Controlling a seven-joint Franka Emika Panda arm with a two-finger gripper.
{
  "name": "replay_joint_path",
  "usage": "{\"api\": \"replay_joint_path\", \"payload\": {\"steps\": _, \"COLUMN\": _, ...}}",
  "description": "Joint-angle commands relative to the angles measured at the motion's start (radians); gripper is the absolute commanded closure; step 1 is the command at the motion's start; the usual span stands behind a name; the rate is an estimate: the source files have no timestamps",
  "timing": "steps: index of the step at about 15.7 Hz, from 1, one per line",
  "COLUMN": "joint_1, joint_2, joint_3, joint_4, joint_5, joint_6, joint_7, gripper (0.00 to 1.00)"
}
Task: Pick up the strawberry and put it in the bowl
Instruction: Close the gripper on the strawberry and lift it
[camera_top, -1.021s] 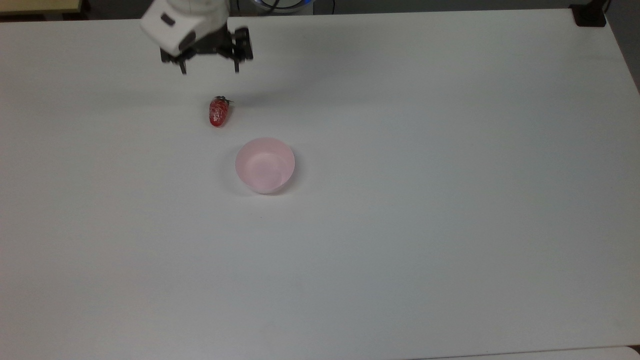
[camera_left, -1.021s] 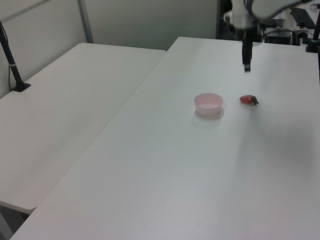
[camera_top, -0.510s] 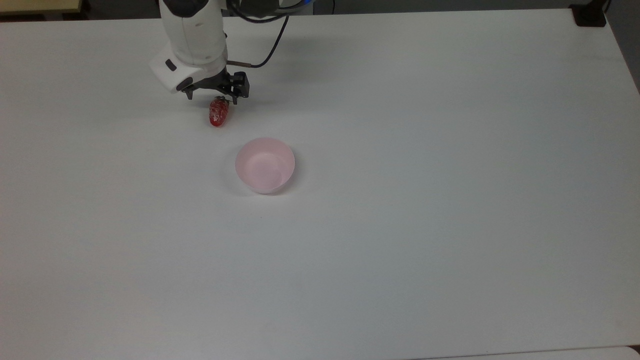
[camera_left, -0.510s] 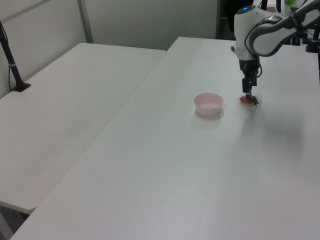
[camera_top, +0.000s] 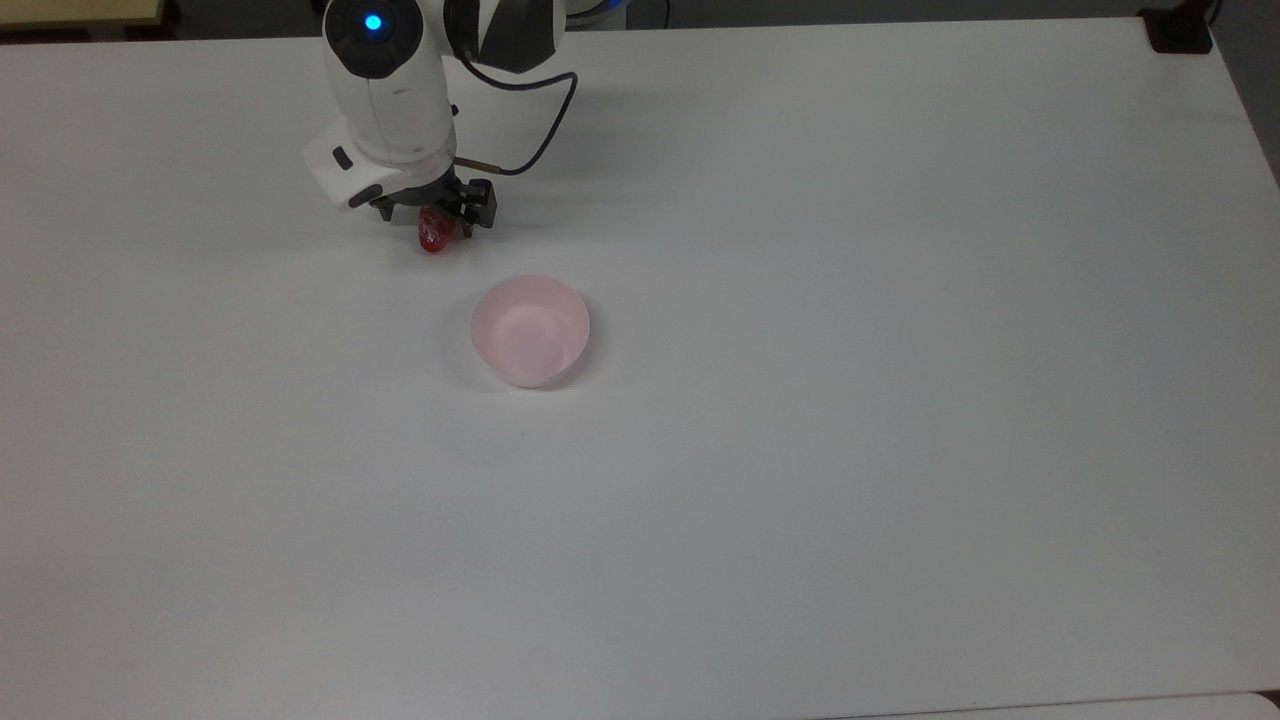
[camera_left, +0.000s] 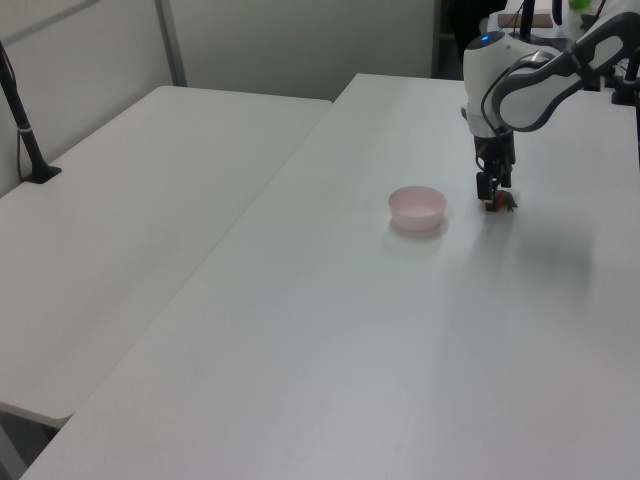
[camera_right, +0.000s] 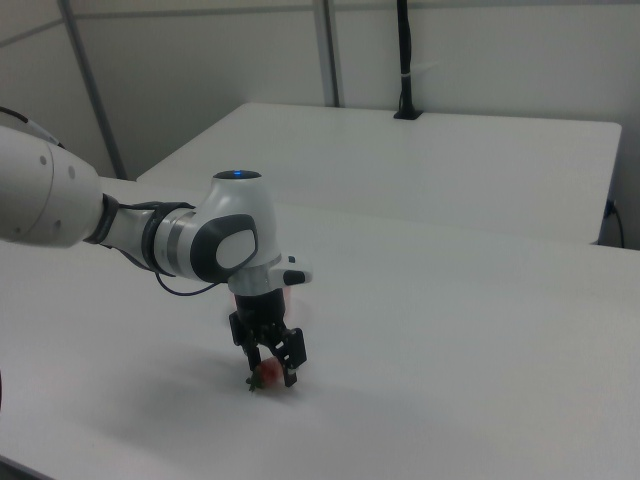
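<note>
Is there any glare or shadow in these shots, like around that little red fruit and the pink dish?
Top view: the strawberry shows white glossy glints; the bowl casts a faint soft shadow toward the top view's left. Left view: a broad dim shadow lies on the table right of the gripper. Right view: a soft shadow pools under the arm.

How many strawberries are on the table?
1. The strawberry lies under the gripper, up and left of the pink bowl in the top view.

Small glossy red toy strawberry (camera_top: 434, 238) lying on its side between my fingers, round pale pink bowl (camera_top: 530, 331) upright nearby, empty.
</note>
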Motion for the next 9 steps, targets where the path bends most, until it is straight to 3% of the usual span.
{"api": "replay_joint_path", "payload": {"steps": 1, "joint_1": 0.011, "joint_2": -0.006, "joint_3": 0.004, "joint_4": 0.002, "joint_5": 0.011, "joint_6": 0.015, "joint_7": 0.043, "gripper": 0.39}}
{"api": "replay_joint_path", "payload": {"steps": 4, "joint_1": 0.01, "joint_2": -0.006, "joint_3": 0.008, "joint_4": 0.004, "joint_5": 0.025, "joint_6": 0.015, "joint_7": 0.028, "gripper": 0.74}}
{"api": "replay_joint_path", "payload": {"steps": 7, "joint_1": 0.011, "joint_2": -0.007, "joint_3": 0.011, "joint_4": 0.011, "joint_5": 0.025, "joint_6": 0.009, "joint_7": 0.01, "gripper": 0.74}}
{"api": "replay_joint_path", "payload": {"steps": 9, "joint_1": 0.011, "joint_2": -0.007, "joint_3": 0.013, "joint_4": 0.071, "joint_5": 0.037, "joint_6": -0.022, "joint_7": 0.009, "gripper": 0.73}}
